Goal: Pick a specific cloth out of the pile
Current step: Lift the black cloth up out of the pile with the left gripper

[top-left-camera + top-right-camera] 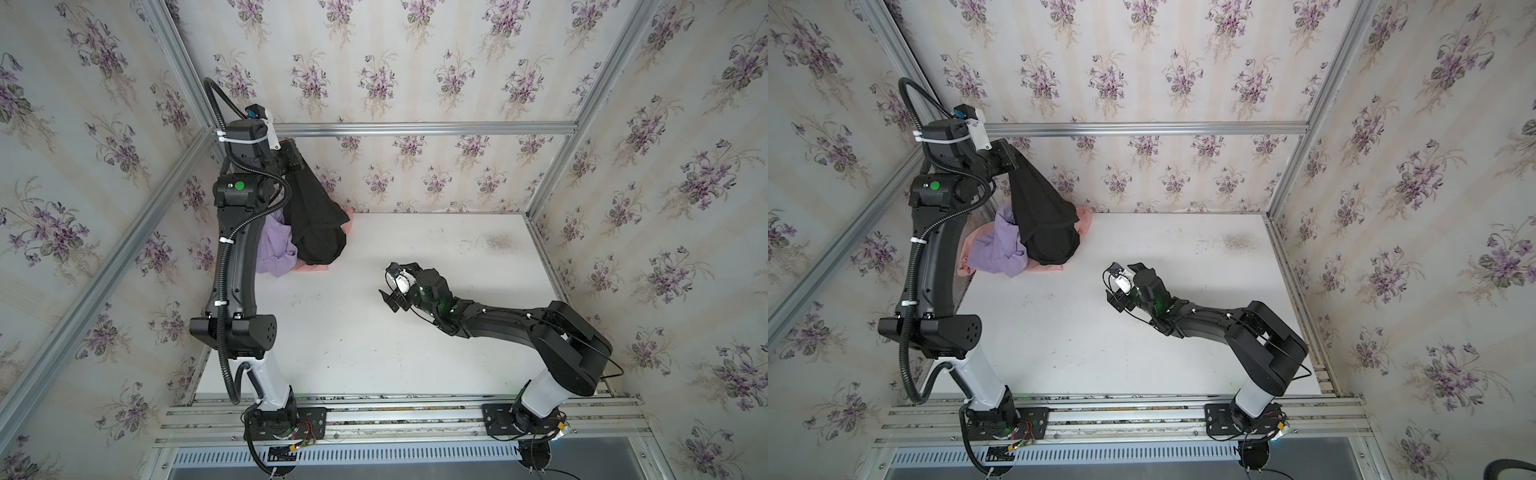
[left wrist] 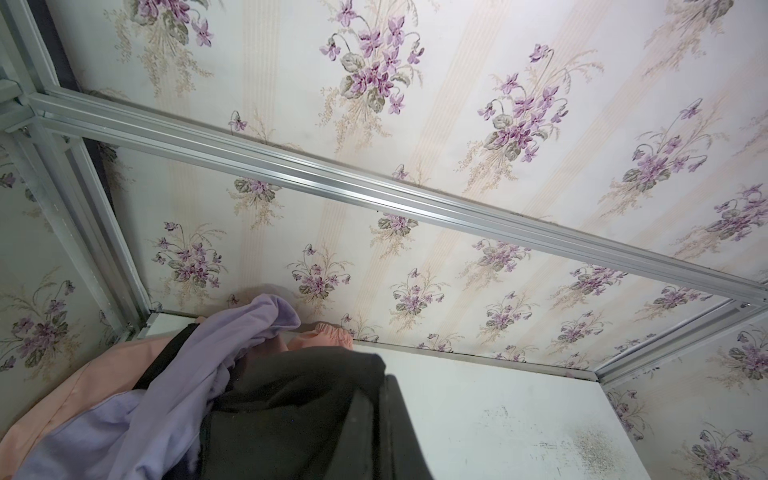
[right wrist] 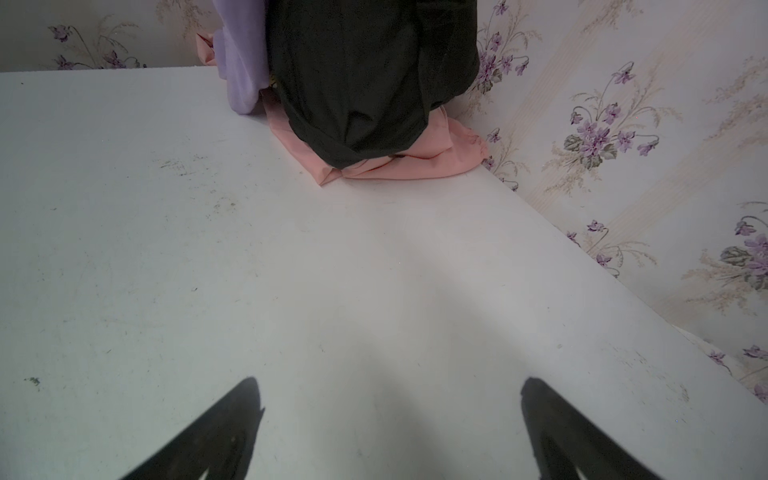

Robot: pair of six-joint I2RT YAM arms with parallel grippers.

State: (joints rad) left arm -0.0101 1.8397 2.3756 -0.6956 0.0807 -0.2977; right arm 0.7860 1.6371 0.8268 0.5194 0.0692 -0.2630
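Black cloth [image 1: 316, 216] pinched by closed left gripper [image 1: 292, 157], raised so it peels off pile [image 1: 274, 253] at far-left corner of table [image 1: 415, 357]; lower end seemingly resting there. Right gripper [image 1: 387, 281] spread wide, empty.

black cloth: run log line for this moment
left gripper: shut on plain black fabric cloth, raised | cloth's lower end: on lilac and salmon-pink pile | right gripper: open, empty

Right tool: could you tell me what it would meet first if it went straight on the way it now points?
Across bare table, the right tool would probably meet the salmon-pink shirt first, below the black cloth; depth is unclear.
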